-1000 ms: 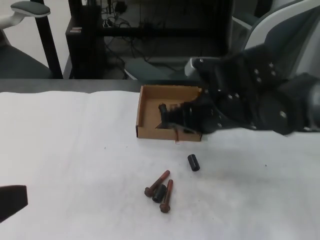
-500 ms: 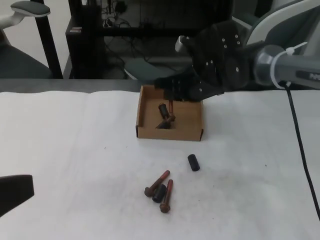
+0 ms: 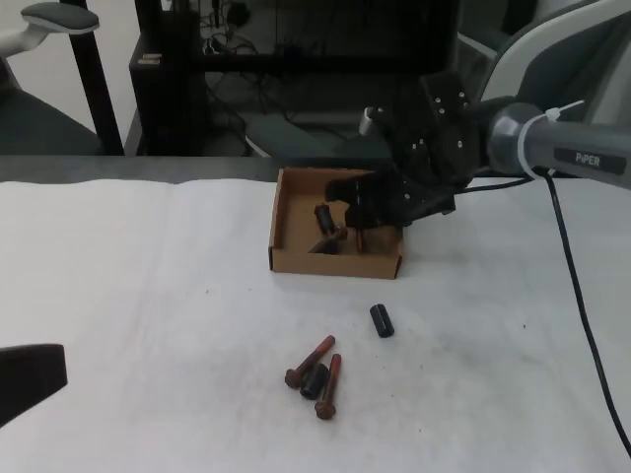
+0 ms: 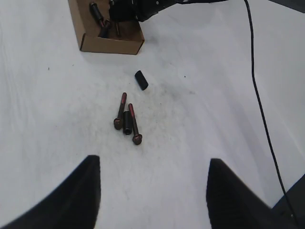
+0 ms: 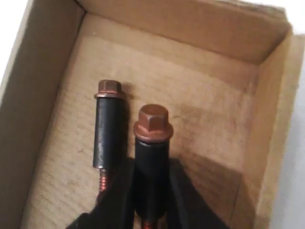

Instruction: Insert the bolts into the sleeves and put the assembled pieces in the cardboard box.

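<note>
Bolt (image 5: 151, 143), sleeved, is clamped in the right gripper (image 5: 148, 200) inside the box (image 3: 286, 258), upper centre of the high view, beside 2 more assemblies (image 5: 108, 129). The left gripper (image 4: 152, 164) is spread apart, empty.

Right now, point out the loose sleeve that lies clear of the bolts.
The sleeve nearer the box, lying alone below the box; the other sleeve sits between the two bolts.

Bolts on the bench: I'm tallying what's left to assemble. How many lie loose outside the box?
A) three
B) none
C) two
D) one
C: two bolts lie on the bench on either side of a black sleeve, outside the cardboard box.
</note>
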Tool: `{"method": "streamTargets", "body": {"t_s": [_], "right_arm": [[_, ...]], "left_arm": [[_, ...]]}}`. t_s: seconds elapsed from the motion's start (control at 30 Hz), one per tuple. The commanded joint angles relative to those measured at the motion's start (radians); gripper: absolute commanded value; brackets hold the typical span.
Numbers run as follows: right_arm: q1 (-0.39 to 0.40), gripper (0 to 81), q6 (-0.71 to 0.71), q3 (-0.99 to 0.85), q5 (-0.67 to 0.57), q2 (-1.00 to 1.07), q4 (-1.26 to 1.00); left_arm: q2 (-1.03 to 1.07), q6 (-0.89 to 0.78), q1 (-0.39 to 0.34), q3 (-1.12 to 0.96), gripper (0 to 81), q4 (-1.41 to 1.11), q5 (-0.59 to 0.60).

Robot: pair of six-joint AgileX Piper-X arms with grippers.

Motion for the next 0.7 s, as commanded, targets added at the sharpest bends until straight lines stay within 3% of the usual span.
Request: {"method": "streamTargets", "body": {"t_s": [0.0, 0.03, 0.07, 0.1, 0.2, 0.33, 0.4, 0.67], "right_arm": [[-0.002, 0.3, -0.011, -0.006, -0.003, 0.002, 0.015], [-0.002, 1.8, -0.011, -0.006, -0.025, 0.002, 0.015], [-0.002, 8.4, -0.011, -0.006, -0.051, 0.002, 0.015], [-0.002, 20.2, -0.011, -0.006, -0.070, 0.002, 0.015], [-0.002, 70.0, 0.019, -0.006, -0.062, 0.002, 0.035], [-0.002, 70.0, 0.053, -0.006, -0.059, -0.011, 0.091], [-0.002, 62.7, 0.030, -0.006, -0.094, -0.025, 0.103], [0.016, 62.4, 0.013, -0.006, -0.098, -0.149, 0.123]], "left_arm": [[-0.006, 0.005, 0.001, -0.013, 64.0, -0.013, 0.002], [-0.006, 0.005, 0.001, -0.013, 64.0, -0.013, 0.002], [-0.006, 0.005, 0.001, -0.013, 64.0, -0.013, 0.002], [-0.006, 0.005, 0.001, -0.013, 64.0, -0.013, 0.002], [-0.006, 0.005, 0.001, -0.013, 64.0, -0.013, 0.002], [-0.006, 0.005, 0.001, -0.013, 64.0, -0.013, 0.002], [-0.006, 0.007, 0.001, -0.013, 64.0, -0.013, 0.003], [-0.006, 0.010, 0.001, -0.013, 64.0, -0.013, -0.001]]}}
